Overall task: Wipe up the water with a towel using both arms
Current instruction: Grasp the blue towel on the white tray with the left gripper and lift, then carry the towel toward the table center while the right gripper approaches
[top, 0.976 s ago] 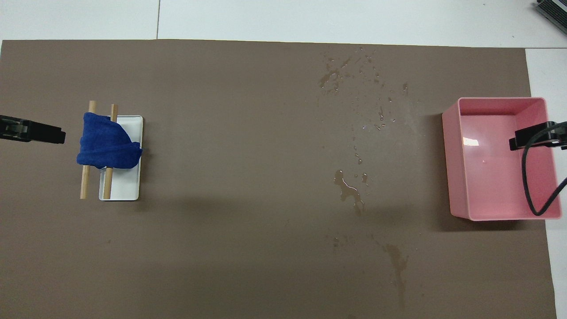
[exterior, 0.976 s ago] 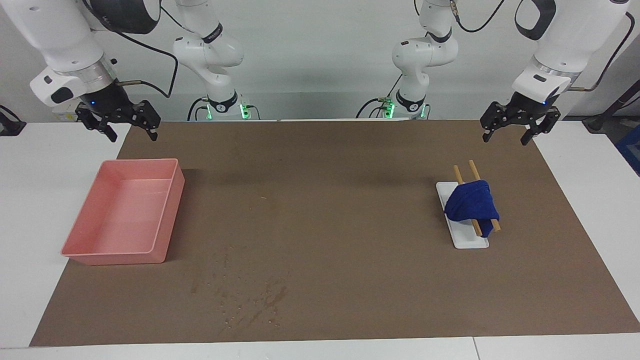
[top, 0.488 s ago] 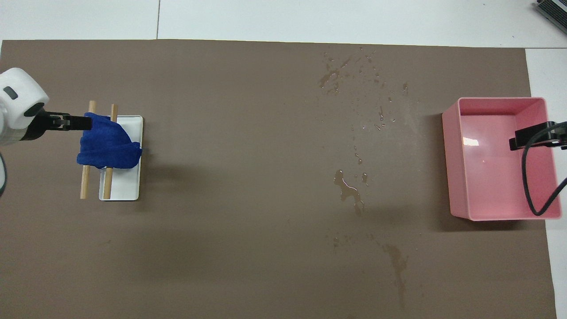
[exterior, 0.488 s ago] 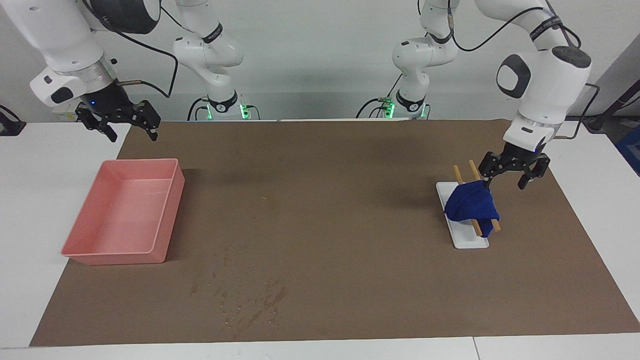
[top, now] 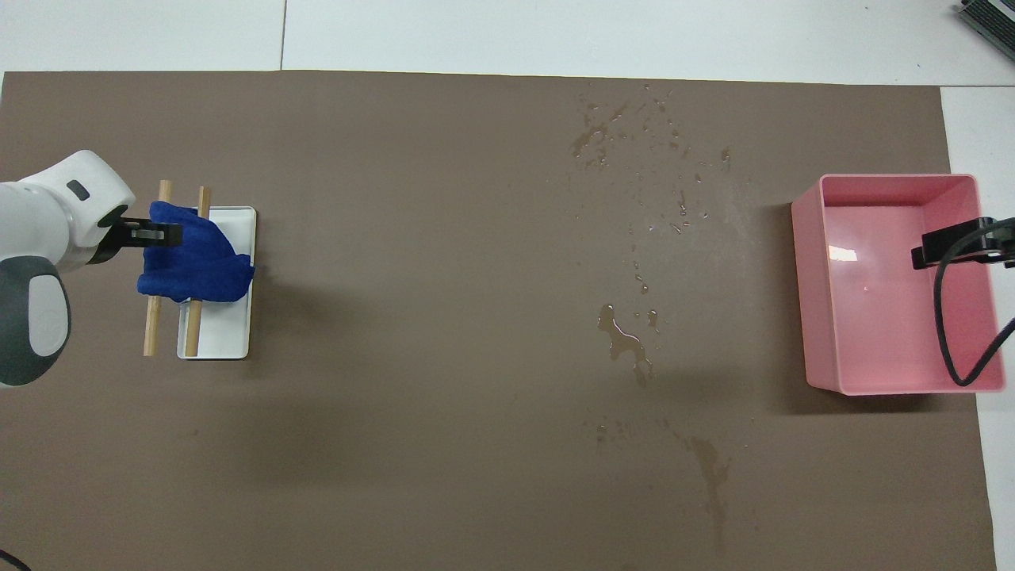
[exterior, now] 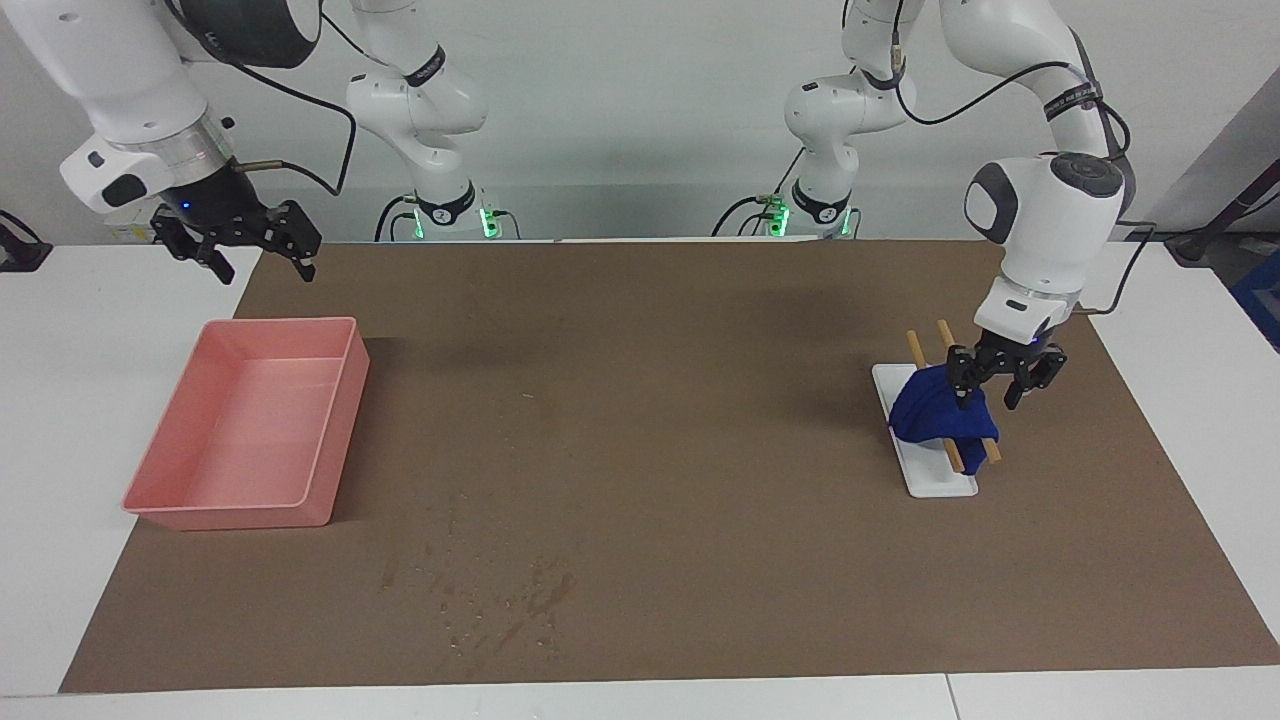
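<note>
A crumpled blue towel (exterior: 928,415) (top: 198,262) is draped over two wooden rods (exterior: 913,346) (top: 151,329) that lie across a small white tray (exterior: 940,480) (top: 230,333). My left gripper (exterior: 988,392) (top: 162,232) is open and low at the towel's top edge, with one finger touching the cloth. Spilled water (exterior: 500,600) (top: 626,342) lies in drops and streaks on the brown mat (exterior: 660,380), farther from the robots than the pink bin. My right gripper (exterior: 262,265) (top: 951,242) is open and empty, and it waits raised over the mat's corner by the pink bin.
An empty pink bin (exterior: 340,430) (top: 904,387) stands toward the right arm's end of the table. White tabletop (exterior: 60,400) surrounds the mat.
My left arm has come almost straight down from above the mat's edge onto the towel. The right arm, towel, tray and bin have not moved.
</note>
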### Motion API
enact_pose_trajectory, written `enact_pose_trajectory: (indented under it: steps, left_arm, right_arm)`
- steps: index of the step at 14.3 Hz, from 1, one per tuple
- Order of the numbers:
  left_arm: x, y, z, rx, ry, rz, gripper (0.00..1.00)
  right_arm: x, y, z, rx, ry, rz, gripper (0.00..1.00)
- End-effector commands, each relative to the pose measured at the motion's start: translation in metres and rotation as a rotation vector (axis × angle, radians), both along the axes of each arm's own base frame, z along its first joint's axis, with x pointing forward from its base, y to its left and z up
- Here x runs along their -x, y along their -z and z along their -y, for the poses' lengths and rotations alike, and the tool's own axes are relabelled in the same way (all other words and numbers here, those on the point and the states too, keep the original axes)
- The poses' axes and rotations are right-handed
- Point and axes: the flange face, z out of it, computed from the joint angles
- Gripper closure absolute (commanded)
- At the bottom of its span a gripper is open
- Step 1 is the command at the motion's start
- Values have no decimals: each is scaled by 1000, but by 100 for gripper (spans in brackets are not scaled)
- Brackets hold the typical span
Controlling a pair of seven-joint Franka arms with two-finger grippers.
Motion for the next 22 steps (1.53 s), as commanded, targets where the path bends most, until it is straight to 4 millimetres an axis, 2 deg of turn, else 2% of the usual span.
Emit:
enact_pose_trajectory:
  steps: [1,2,5,7,12,14,16,19,22]
  left_arm:
    - [11,3,4,-15,-21,14,53]
    - [10,4,3,-16,-22,12,58]
    - [9,1,2,-41,-8,17,87]
    - [8,-1,1,-68,8,23,100]
    - [7,-1,-3,-53,-34,22,100]
    - [4,-14,-2,37,-105,-4,100]
    - [-4,-44,-1,244,-221,-55,100]
    - [-4,-90,4,485,-479,-139,100]
    - [3,-121,40,729,-794,-204,100]
  right_arm:
    - [3,0,0,-2,-17,8,0]
    - [3,0,0,-2,-17,8,0]
    - [3,0,0,-2,-18,8,0]
    - [3,0,0,-2,-18,6,0]
    - [3,0,0,-2,-17,8,0]
    - [3,0,0,-2,-18,6,0]
    - [3,0,0,-2,-20,6,0]
    - [3,0,0,-2,-18,6,0]
    - [3,0,0,-2,-18,5,0]
